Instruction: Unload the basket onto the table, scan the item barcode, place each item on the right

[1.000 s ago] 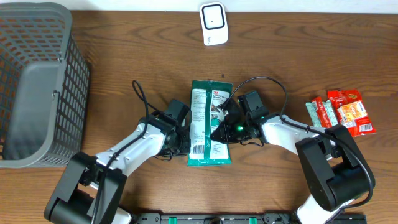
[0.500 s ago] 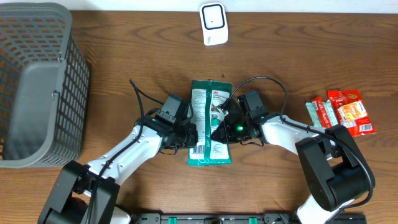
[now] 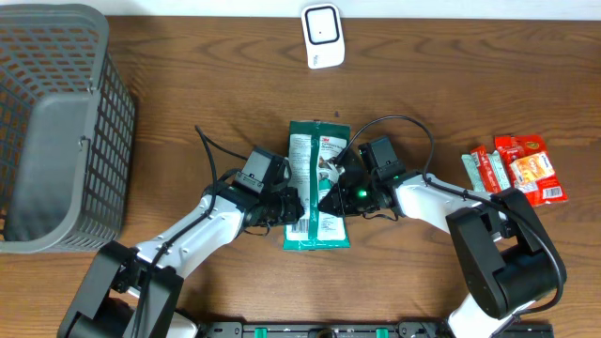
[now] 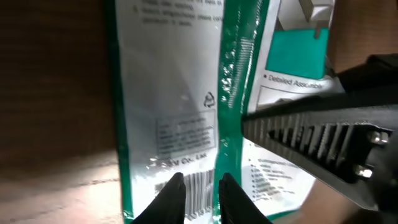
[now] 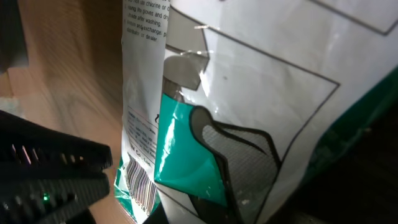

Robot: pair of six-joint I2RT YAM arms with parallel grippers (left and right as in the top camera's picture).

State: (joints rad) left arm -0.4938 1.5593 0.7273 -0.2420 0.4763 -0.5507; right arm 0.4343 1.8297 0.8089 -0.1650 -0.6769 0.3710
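Green and white, the packet (image 3: 308, 174) lies flat at the middle of the brown wooden bench (image 3: 188, 84), long side running away from me, with both arms reaching in to meet it from either side. On the overhead view, the left end effector (image 3: 293, 208) sits over the packet's lower left part and the right end effector (image 3: 329, 195) over its right side, the two close together.

From the left wrist camera, I see my two black fingertips (image 4: 171, 196) drawn close with only a narrow gap, and the packet's green centre seam (image 4: 231, 74) runs down into that gap, but the left end effector is slightly open above the packet, not gripping it. The barcode (image 4: 198, 186) sits right at those fingertips, on the white panel beside the seam.

My right end effector is closed almost fully on the packet's right edge; one ridged black finger (image 4: 311, 134) lies across its top face. On the right wrist camera the film fills the picture, crinkled and very near the lens, and the barcode (image 5: 140, 180) shows at the lower left.

Beyond the packet, at the far edge of the bench, stands the white scanner (image 3: 322, 36), well apart from it. A grey mesh basket (image 3: 117, 122) takes up the left end, and red snack packets (image 3: 531, 167) lie at the right.
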